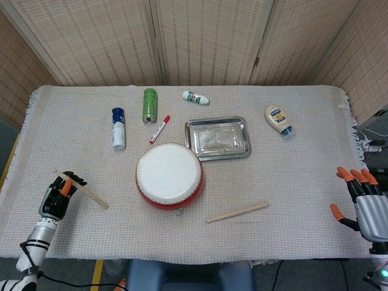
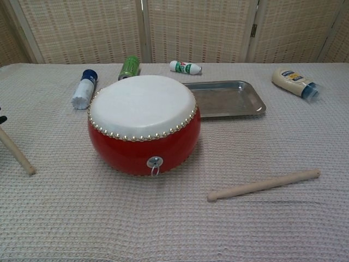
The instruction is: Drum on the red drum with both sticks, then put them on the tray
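Note:
The red drum (image 1: 169,176) with its white skin stands mid-table, also the red drum (image 2: 143,124) in the chest view. My left hand (image 1: 56,197) at the table's left front grips one wooden stick (image 1: 80,188), whose free end points right and to the front; in the chest view only that stick's end (image 2: 17,153) shows at the left edge. The second stick (image 1: 237,212) lies loose on the cloth right of the drum, seen as the second stick (image 2: 264,184) in the chest view. My right hand (image 1: 362,200) hovers open at the table's right edge, far from it. The metal tray (image 1: 217,138) sits behind the drum.
Behind the drum lie a blue-capped white bottle (image 1: 118,128), a green bottle (image 1: 150,104), a red marker (image 1: 160,129), a small white tube (image 1: 196,97) and a mayonnaise bottle (image 1: 278,120). A woven cloth covers the table; wicker screens stand behind.

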Robot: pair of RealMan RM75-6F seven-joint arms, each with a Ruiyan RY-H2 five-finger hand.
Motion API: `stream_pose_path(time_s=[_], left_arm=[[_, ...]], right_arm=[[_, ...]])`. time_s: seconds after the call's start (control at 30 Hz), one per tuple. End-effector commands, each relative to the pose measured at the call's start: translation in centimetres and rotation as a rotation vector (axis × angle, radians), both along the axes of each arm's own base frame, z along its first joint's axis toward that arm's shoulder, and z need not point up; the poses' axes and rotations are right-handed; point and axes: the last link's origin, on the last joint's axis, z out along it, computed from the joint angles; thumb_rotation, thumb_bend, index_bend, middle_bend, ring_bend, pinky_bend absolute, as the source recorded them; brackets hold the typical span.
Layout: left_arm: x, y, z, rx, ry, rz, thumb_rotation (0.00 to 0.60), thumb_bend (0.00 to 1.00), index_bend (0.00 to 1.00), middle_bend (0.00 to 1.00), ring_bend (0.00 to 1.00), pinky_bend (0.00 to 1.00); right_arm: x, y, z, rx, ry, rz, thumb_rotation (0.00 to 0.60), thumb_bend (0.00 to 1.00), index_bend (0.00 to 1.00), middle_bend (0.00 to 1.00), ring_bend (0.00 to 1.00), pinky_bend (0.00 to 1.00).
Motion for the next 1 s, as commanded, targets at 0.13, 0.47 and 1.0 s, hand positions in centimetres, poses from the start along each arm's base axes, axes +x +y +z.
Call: stream_pose_path(time_s=[0.13,0.47,1.0], left_arm=[[-0.2,0.1,-0.8,-0.026,-0.012,0.005,0.6,0.51,0.36,0.48,0.42,0.4],[1.1,-1.1,-1.7,0.03,0.167,-0.058,0.6,0.44,0.46,0.6,0.56,0.53],[2.7,-3.0,-4.0,0.006,0.332,-0.15,0.6,0.31,0.55,0.67,0.62,0.58]], right_arm=[[0.2,0.0,0.2,-0.005,0.003,0.005,0.6,0.24,0.08,0.19,0.0,0.04],[0.7,0.1,0.4,-0.014,-0.003,0.029,0.6,0.24,0.09,0.19,0.0,0.04],[1.1,0.3,1.0,-0.038,0.002,0.051,0.6,0.24,0.1,0.19,0.0,0.04]])
